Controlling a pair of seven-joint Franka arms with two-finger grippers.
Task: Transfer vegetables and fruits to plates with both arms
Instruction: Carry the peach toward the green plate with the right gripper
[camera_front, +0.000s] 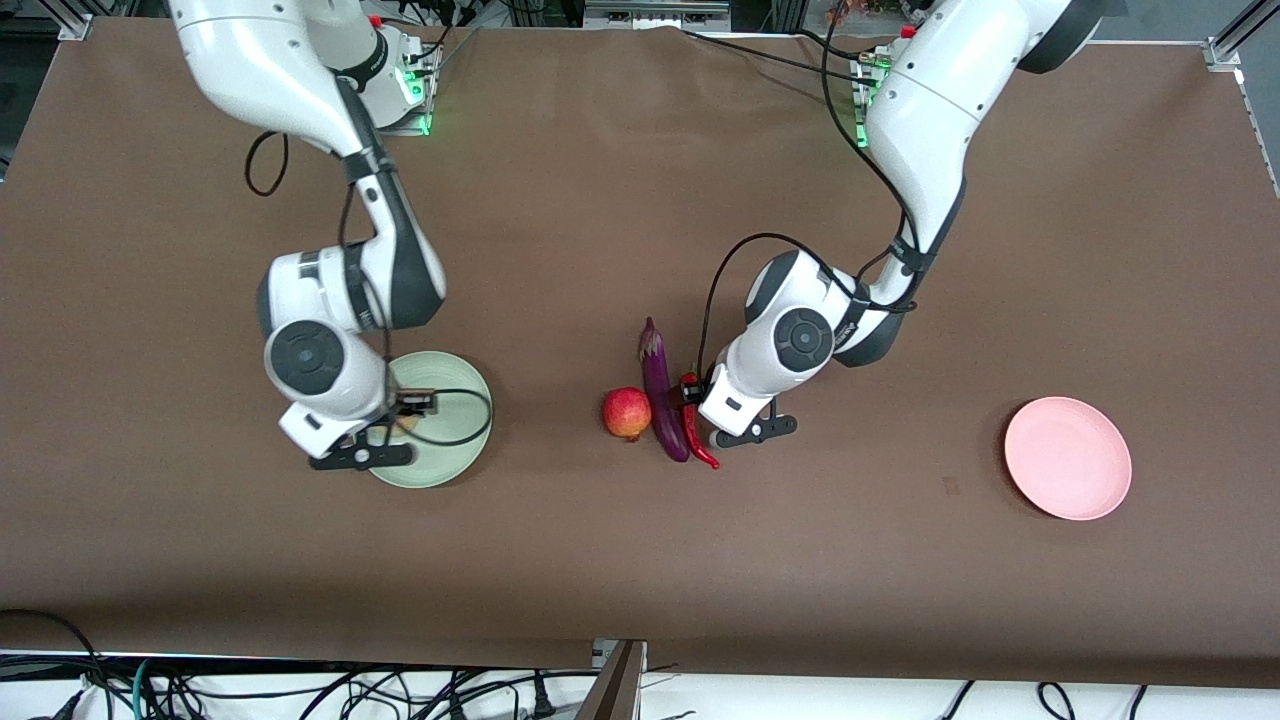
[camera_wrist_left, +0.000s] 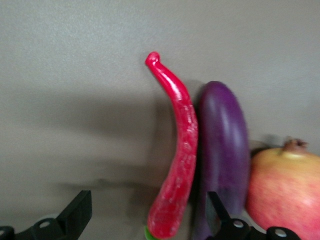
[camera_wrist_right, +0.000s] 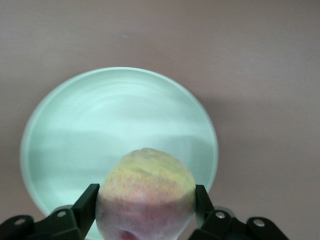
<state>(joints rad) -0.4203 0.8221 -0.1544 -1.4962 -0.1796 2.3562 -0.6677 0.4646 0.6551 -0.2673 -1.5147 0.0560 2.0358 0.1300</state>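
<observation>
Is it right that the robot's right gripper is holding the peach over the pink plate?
Not quite. The right gripper does hold the peach, but over the green plate, as the right wrist view shows. The pink plate sits bare at the left arm's end.

The front view looks down from high across the table (camera_front: 640, 560) toward both bases. Each wrist view looks down close: the left shares the chili pepper (camera_wrist_left: 176, 155) (camera_front: 697, 432), the right the green plate (camera_wrist_right: 75, 125) (camera_front: 455, 455).

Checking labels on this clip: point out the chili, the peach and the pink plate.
chili (camera_wrist_left: 177, 150), left wrist view, middle of its red body.
peach (camera_wrist_right: 146, 192), right wrist view, its yellow-pink top, between the right tool's fingers.
pink plate (camera_front: 1068, 458), front view, its bare centre.
</observation>
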